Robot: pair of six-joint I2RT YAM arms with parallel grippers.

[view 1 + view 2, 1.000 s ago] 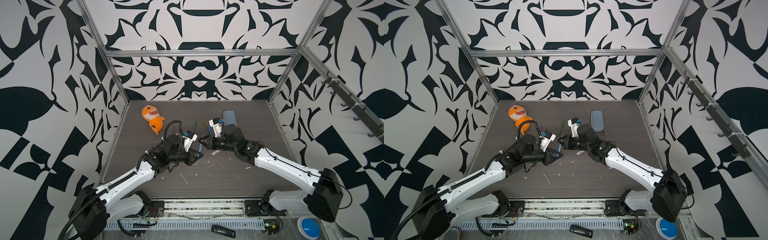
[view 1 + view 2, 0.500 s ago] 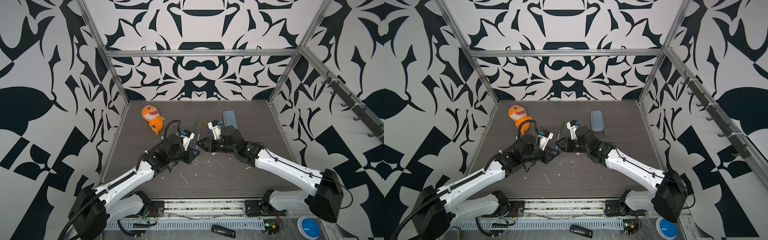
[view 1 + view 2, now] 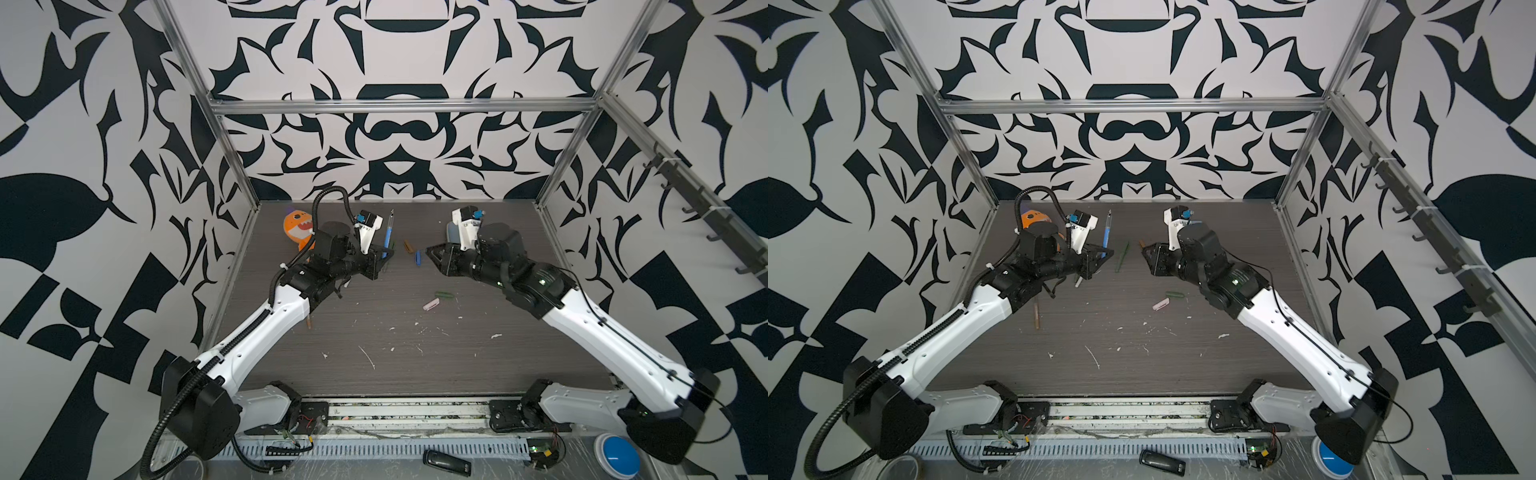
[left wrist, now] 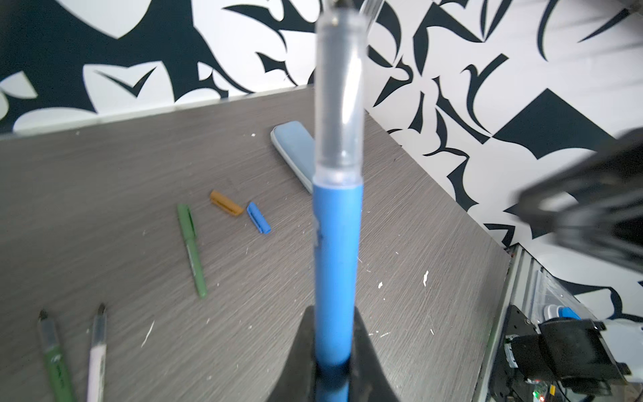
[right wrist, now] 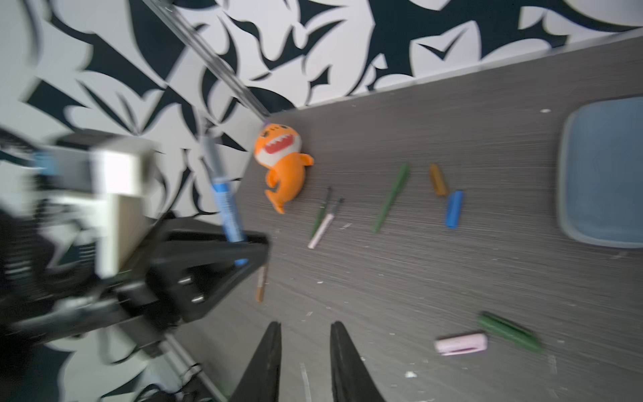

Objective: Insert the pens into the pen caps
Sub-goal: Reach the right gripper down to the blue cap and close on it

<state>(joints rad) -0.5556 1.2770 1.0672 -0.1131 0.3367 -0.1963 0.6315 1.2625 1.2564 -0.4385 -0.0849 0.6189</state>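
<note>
My left gripper (image 3: 384, 255) (image 4: 335, 313) is shut on the blue pen (image 3: 387, 237) (image 4: 335, 261) and holds it upright above the table, clear end up. My right gripper (image 3: 430, 253) (image 5: 304, 325) hangs to its right, jaws slightly apart with nothing between them. The blue cap (image 3: 418, 257) (image 5: 454, 209) lies on the table between the grippers, beside the orange-brown cap (image 3: 408, 246). Nearer the front lie a green cap (image 3: 444, 294) and the pink cap (image 3: 431, 304). A green pen (image 3: 1122, 257), another green pen (image 5: 322, 212), the white-pink pen (image 5: 325, 226) and the orange-brown pen (image 3: 1037, 313) lie flat.
An orange shark toy (image 3: 297, 226) sits at the back left, behind my left arm. A pale blue zip case (image 4: 295, 153) lies at the back, behind my right wrist. White flecks (image 3: 368, 357) dot the front half of the table. Patterned walls close three sides.
The two grippers were nearly touching at the table's middle; now they are apart. The right gripper has pulled back to the right, and the left has moved back left with the blue pen.
</note>
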